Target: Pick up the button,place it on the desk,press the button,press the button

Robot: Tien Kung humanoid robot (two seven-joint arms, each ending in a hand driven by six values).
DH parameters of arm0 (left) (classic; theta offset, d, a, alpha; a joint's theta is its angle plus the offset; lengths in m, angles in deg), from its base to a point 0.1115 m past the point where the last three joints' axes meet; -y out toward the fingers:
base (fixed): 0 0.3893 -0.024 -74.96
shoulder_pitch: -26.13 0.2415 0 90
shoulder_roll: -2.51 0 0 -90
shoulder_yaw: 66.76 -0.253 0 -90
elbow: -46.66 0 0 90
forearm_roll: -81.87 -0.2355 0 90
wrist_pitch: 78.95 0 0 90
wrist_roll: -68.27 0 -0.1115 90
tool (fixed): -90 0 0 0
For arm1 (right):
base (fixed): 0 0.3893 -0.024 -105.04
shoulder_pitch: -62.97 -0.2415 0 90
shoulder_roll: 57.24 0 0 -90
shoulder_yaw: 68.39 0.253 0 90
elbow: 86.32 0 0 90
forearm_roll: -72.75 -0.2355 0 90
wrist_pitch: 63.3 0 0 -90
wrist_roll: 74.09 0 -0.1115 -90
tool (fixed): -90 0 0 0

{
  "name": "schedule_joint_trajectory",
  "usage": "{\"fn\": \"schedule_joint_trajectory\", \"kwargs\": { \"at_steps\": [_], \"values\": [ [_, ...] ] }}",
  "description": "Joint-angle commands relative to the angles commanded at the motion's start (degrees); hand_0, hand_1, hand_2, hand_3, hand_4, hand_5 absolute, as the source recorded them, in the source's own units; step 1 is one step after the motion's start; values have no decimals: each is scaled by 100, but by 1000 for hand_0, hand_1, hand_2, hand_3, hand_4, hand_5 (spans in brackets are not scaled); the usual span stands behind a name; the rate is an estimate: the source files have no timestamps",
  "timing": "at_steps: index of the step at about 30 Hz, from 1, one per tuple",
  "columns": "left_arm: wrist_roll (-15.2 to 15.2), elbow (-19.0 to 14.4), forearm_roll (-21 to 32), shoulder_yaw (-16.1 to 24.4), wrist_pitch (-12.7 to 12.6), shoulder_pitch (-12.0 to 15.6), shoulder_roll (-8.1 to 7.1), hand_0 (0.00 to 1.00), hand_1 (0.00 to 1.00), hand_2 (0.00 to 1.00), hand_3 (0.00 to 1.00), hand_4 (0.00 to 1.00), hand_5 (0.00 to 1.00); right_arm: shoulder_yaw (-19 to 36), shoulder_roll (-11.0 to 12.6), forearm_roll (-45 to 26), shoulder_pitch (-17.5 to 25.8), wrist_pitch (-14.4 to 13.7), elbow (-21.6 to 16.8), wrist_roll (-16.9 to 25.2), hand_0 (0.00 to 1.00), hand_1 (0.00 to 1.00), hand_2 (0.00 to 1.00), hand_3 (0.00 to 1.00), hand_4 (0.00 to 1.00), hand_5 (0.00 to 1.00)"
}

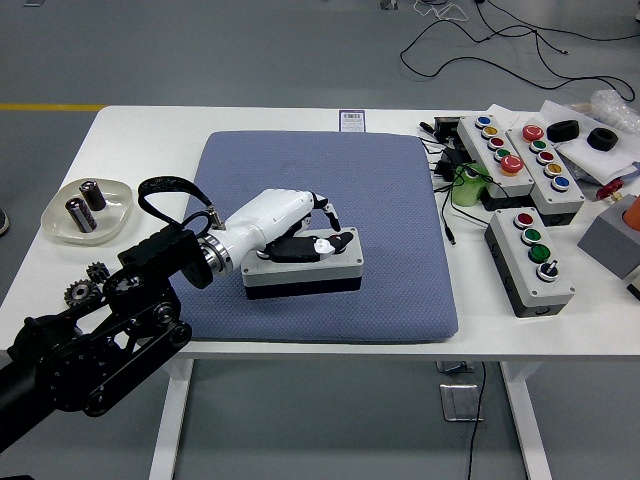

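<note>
The white left hand point(290, 225) was laid over the grey rectangular button box point(303, 264) on the blue pad point(400, 200), its black-tipped fingers point(322, 245) curled over the buttons beneath.

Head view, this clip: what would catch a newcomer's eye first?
First, the left hand, white with black fingers, lying across the top of a grey button box in the middle of a blue-grey pad. Next, the cluster of other button boxes with coloured buttons and cables at the table's right end. A white dish holding two batteries sits at the left edge.
</note>
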Motion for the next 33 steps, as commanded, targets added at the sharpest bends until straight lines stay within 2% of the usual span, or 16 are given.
{"fn": "schedule_joint_trajectory", "kwargs": {
  "at_steps": [4,16,26,31,33],
  "values": [
    [-103,98,-124,-15,51,-16,52,2,2,2,610,678,900,-28,2,-22,5,-1,0,2,670,644,686,630,308,176],
    [-162,234,-104,-115,36,-61,152,2,2,2,633,677,910,-43,2,-40,2,1,0,10,670,644,686,630,308,176],
    [-265,412,-143,-228,333,-104,158,2,2,2,629,676,909,-33,10,-46,-5,-3,0,13,670,644,686,630,308,176],
    [-232,369,-145,-41,288,-68,170,2,2,2,625,676,912,-26,9,-46,-10,-3,0,14,670,644,686,630,308,176],
    [-240,352,-161,32,354,-82,166,2,2,2,625,676,912,-13,8,-34,-12,-3,0,13,670,644,686,630,308,176]
  ]
}}
